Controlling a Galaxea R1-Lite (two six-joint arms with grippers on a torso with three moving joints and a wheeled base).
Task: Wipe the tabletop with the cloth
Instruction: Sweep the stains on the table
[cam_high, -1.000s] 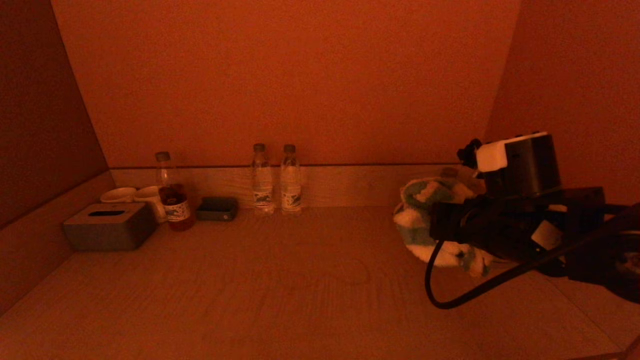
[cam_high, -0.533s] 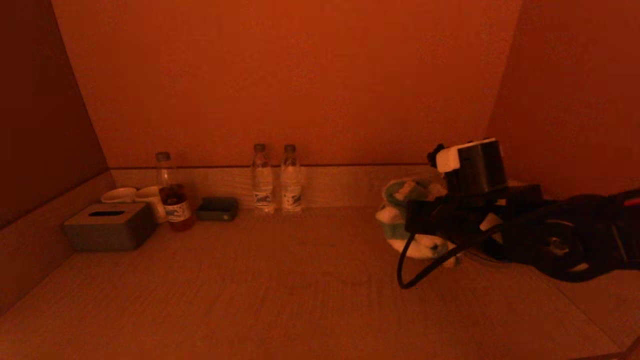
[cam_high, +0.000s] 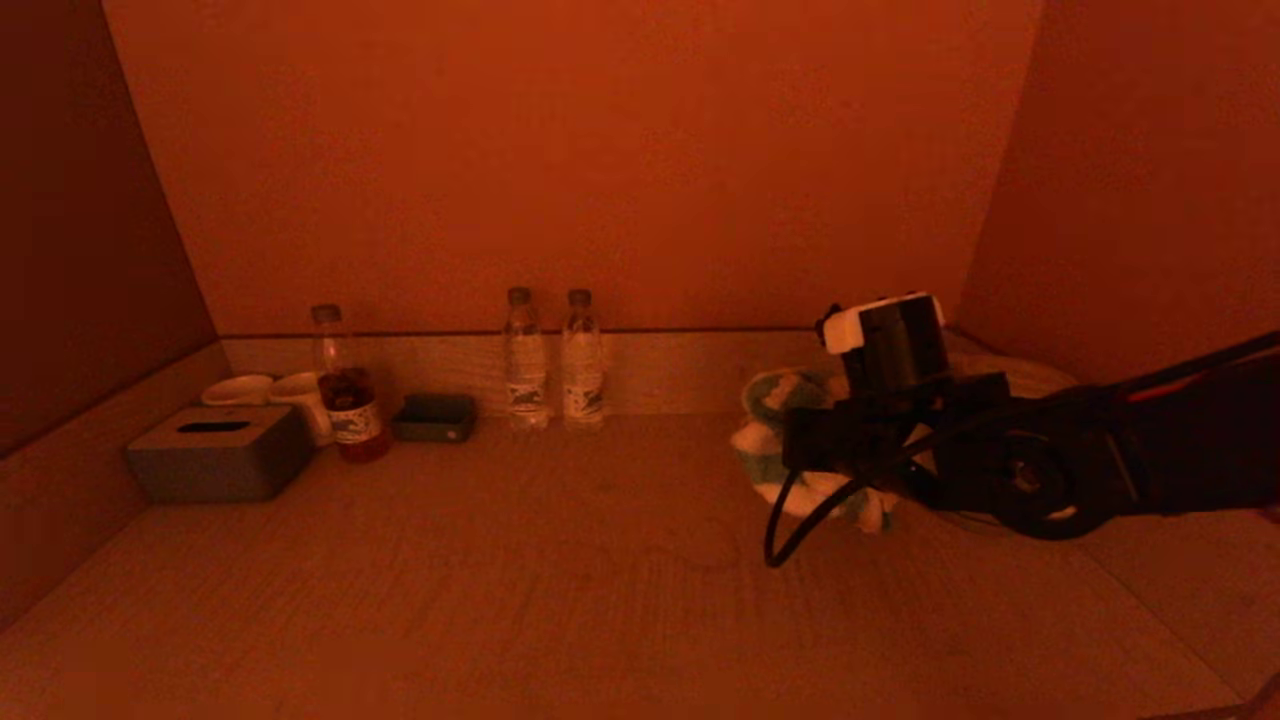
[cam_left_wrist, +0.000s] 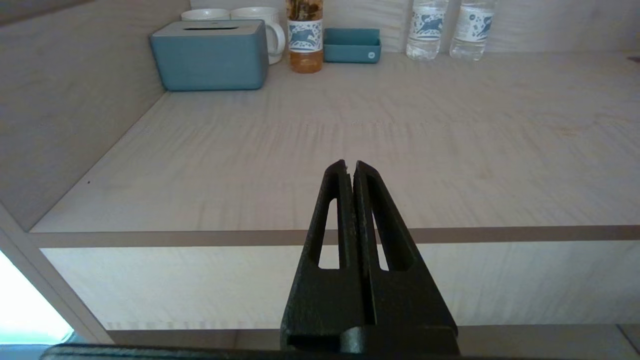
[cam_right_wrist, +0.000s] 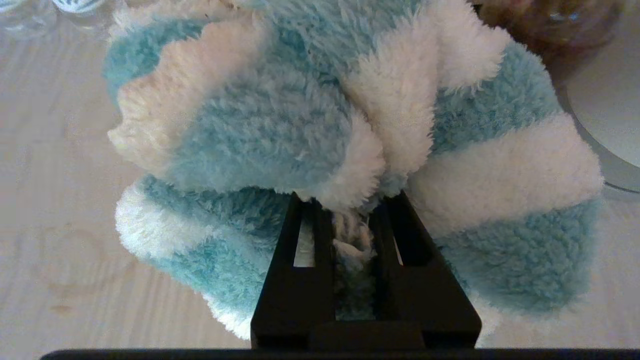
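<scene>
The right gripper (cam_right_wrist: 350, 210) is clenched on a fluffy blue-and-white striped cloth (cam_right_wrist: 320, 145), the fabric bunched up in a wad around the two black fingers (cam_right_wrist: 300, 250). From the head view the cloth (cam_high: 790, 440) sits on the right half of the tabletop (cam_high: 560, 560), towards the back, with the arm reaching in low from the right side. I'd say the wiping is under way, with the wad low over the wood or pressed to it; I can't quite tell from here whether its underside actually touches the surface. Most of the wood looks uncovered by the cloth, so the job seems far from done.

Next it needs steady downward pressure and a sweep across the open middle, stopping short of the two water bottles (cam_high: 552, 360) at the back wall and the tea bottle (cam_high: 345, 390), mugs (cam_high: 290, 395), small tray (cam_high: 435, 417) and tissue box (cam_high: 215, 450) gathered at the back left corner.

The cloth is crumpled into a rough ball, so it has no real long axis; if anything it bulges outward ahead of the fingertips and spreads a little wider sideways than it is tall.

The left gripper (cam_left_wrist: 350, 167) hangs idle off the front edge of the table, its fingers pressed together on nothing.
</scene>
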